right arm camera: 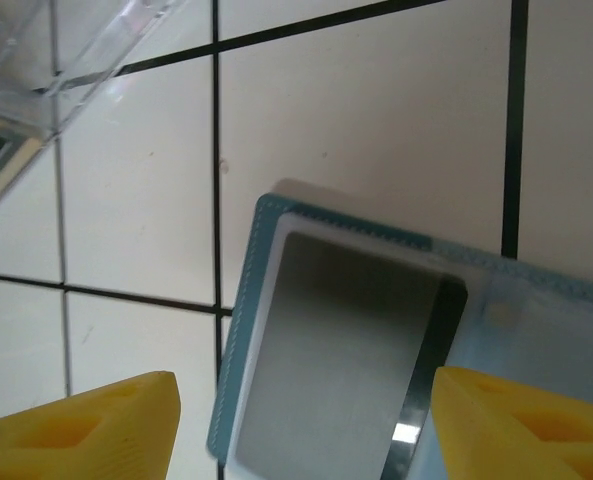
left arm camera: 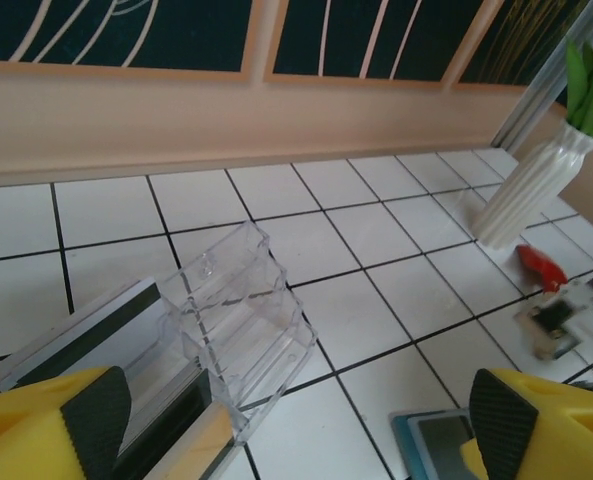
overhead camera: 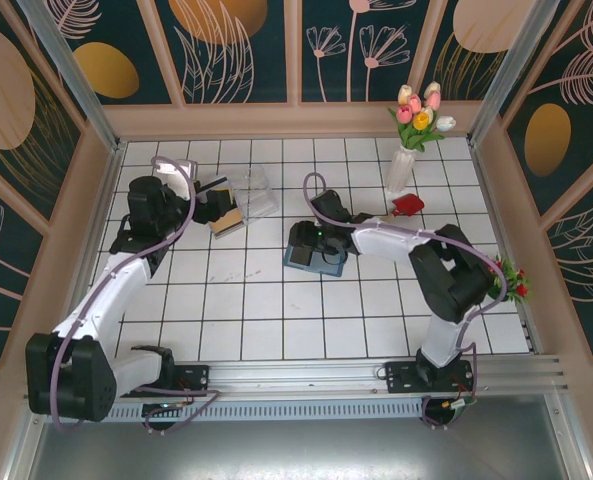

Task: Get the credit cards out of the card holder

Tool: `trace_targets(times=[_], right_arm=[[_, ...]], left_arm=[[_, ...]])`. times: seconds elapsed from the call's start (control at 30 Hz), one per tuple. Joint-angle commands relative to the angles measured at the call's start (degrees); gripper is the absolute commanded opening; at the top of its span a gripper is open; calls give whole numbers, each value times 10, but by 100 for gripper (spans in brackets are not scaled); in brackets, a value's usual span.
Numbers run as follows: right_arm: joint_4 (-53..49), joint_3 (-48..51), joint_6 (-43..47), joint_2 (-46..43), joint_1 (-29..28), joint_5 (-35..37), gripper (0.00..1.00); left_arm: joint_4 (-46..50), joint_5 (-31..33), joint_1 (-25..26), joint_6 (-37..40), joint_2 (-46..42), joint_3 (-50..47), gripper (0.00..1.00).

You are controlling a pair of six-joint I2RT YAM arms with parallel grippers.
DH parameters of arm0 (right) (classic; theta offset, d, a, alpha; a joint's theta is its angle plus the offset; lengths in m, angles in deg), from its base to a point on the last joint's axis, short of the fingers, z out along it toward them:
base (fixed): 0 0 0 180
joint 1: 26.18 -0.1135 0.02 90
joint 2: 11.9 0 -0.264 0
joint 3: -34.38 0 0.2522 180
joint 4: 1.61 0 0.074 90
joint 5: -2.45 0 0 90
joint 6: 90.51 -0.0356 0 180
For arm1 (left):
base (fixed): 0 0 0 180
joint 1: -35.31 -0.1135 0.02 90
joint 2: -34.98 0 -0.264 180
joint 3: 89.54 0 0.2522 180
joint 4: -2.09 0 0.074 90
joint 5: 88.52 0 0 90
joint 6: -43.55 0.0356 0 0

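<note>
Table (overhead camera: 266, 320): white tiled top; the work sits in its far half, with the clear box at far left and the card holder near the middle.
Right gripper (right arm camera: 306, 428): hangs over the card holder. For a clean pull, I judge it should pinch only the pocketed card's exposed edge, clear of the teal border, and draw along the pocket's opening so the holder does not drag. Jaws stand partly apart, one yellow tip on each side of the card, gripping nothing; contact cannot be told.
Left gripper (left arm camera: 298, 415): beside the clear box. Jaws spread wide, holding nothing. It could pin the holder, should it slide.
Clear box (left arm camera: 238, 315): stepped plastic, resting on the tiles just beyond the left fingertips.
Card holder (right arm camera: 238, 330): teal, lying flat and open under the right gripper.
Pocketed card (right arm camera: 346, 360): grey with dark stripe, seated in the holder.
Loose cards (left arm camera: 71, 345): striped and tan, lying against the box's left side.
</note>
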Motion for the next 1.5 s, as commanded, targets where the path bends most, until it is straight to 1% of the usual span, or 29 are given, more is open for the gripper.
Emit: trace_targets(times=[0.0, 0.1, 0.13, 0.17, 0.23, 0.27, 0.37, 0.43, 0.57, 0.7, 0.77, 0.83, 0.87, 0.97, 1.07, 1.1, 1.17, 1.27, 1.33, 1.37, 1.47], right_arm=[[-63, -41, -3, 23, -12, 61, 69], [-85, -52, -12, 38, -21, 67, 68], [-94, -55, -18, 43, -24, 83, 68], [-100, -58, -21, 46, -27, 92, 68], [-103, -63, -19, 54, -32, 97, 68], [-104, -68, -16, 58, -34, 94, 68], [-101, -84, 11, 75, -37, 72, 68], [-95, -88, 38, 82, -40, 57, 68], [-85, -90, 93, 85, -46, 31, 68], [-75, -90, 141, 80, -61, 1, 68], [-65, -85, 157, 74, -66, -31, 67], [-49, -75, 159, 61, -67, -56, 67], [-40, -69, 156, 53, -66, -60, 67], [-23, -45, 116, 22, -55, -52, 66], [18, 7, 44, -22, -39, -53, 65], [26, 18, 30, -34, -35, -55, 64], [30, 31, 10, -55, -35, -52, 61], [28, 38, -22, -72, -35, -50, 51], [22, 39, -53, -72, -35, -42, 45], [23, 41, -69, -69, -35, -46, 42], [21, 33, -98, -49, -35, -60, 37]], left_arm=[[26, 29, -2, -52, -12, -4, 91], [41, 76, -2, -78, -15, -15, 93], [41, 94, -1, -84, -17, -20, 94], [41, 114, -2, -87, -19, -24, 98], [42, 185, -2, -105, -22, -33, 99], [39, 208, -2, -107, -25, -38, 98], [36, 253, -1, -129, -30, -43, 98], [39, 268, -2, -141, -31, -41, 99], [63, 309, -1, -209, -30, -40, 98], [74, 291, -2, -253, -19, -35, 98], [68, 270, -2, -244, -12, -38, 99], [71, 269, -1, -263, -10, -44, 98], [75, 267, -2, -273, -8, -44, 99], [80, 226, -1, -255, 0, -44, 98], [102, 227, -1, -257, 13, -43, 98], [110, 219, -2, -255, 19, -41, 99], [112, 185, -2, -256, 34, -41, 98], [111, 129, -1, -264, 57, -44, 98], [110, 103, 2, -275, 72, -45, 91], [108, 93, 6, -284, 78, -49, 90], [100, 83, 29, -308, 93, -52, 86]])
